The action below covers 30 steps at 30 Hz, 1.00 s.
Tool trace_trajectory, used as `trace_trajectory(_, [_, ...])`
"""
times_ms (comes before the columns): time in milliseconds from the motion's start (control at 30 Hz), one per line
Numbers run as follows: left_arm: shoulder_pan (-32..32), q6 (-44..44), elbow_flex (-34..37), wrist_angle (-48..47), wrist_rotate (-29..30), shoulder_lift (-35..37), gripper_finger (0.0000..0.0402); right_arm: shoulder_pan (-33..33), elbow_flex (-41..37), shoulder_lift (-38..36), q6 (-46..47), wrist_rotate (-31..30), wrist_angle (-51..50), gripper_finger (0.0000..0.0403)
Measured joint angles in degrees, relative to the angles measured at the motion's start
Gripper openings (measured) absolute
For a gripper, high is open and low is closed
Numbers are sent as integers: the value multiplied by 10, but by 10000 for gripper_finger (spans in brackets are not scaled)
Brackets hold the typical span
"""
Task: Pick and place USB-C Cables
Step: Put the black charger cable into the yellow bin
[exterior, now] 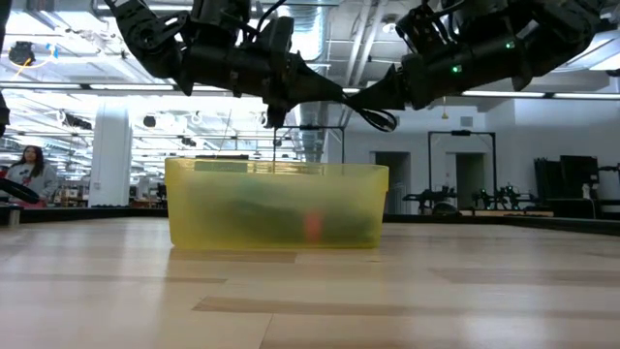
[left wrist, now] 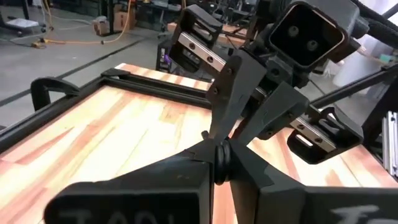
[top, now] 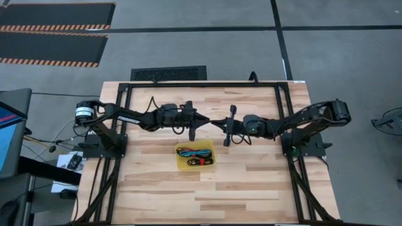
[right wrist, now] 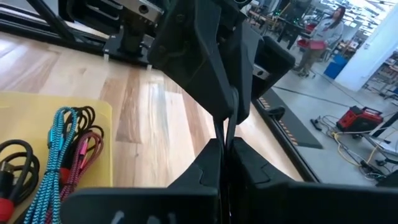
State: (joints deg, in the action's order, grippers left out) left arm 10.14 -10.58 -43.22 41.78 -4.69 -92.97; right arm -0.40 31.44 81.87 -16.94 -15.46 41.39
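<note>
USB-C cables (top: 196, 156) blurred behind tray (exterior: 194, 208) wall

The short, thin USB-C cable bundles (top: 196, 156) lie loosely coiled in a heap inside the translucent yellow plastic tray (top: 181, 164), just below and between the two sets of dark fingers, touching neither. A teal braided cable (right wrist: 51, 163) loops beside a maroon one (right wrist: 79, 163), with black cable coils (right wrist: 13, 168) bearing a red strap next to them.
</note>
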Motion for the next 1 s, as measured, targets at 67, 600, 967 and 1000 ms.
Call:
trace_trajectory(67, [0, 5, 0, -1, 0, 0, 13, 0, 0, 0, -1, 0, -2, 32])
trace_trajectory(600, [1, 50, 1, -105, 102, 2, 2, -13, 1, -1, 21, -87, -1, 162])
trace_trajectory(967, [0, 61, 1, -186, 84, 24, 1, -57, 0, 0, 112, -206, -84, 163])
trace_trajectory(1000, [-2, 62, 1, -176, 78, 21, 1, -62, 0, 0, 118, -206, -85, 160])
